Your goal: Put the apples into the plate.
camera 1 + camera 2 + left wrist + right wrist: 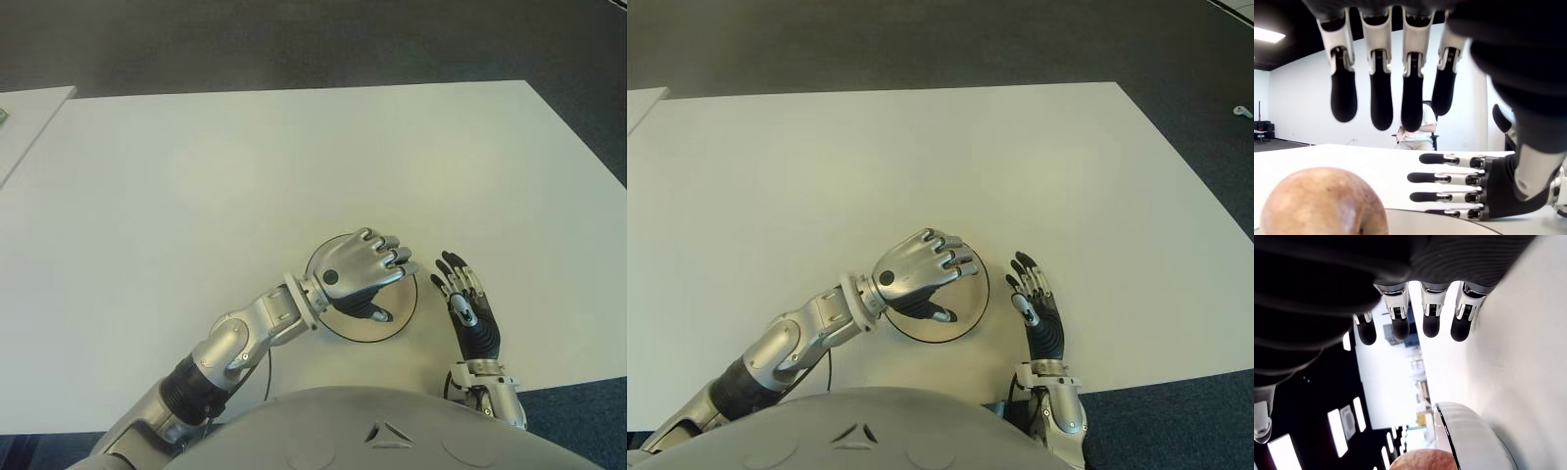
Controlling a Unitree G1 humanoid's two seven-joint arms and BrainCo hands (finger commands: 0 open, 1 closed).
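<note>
While the left hand [361, 266] hovered over the plate [407, 318], low and centre in the left eye view, its fingers [1375, 73] hung straight and spread, gripping nothing. One apple [1322, 203] sat right beneath them in the left wrist view, apparently already inside the plate's rim, though the hand covered it in both eye views, so I could only call that likely. No other apple showed anywhere on the table [196, 176]. The right hand [473, 313] showed just right of the plate, low in the frame, fingers extended and apart, holding nothing; its wrist view caught the plate's rim and a sliver of apple beyond it.

The risks from there were mostly about the pull-out, in my judgement. With the fingers hanging close above the fruit, a careless sideways retreat could have clipped the apple and rolled it over that shallow rim. A round apple on a smooth plate would not resist much of a nudge. The thumb, tucked low on the near side of the plate, could also have caught the rim and dragged the plate toward the table's front edge. And with the right hand so near, a swing that way risked a knock between the two hands.
</note>
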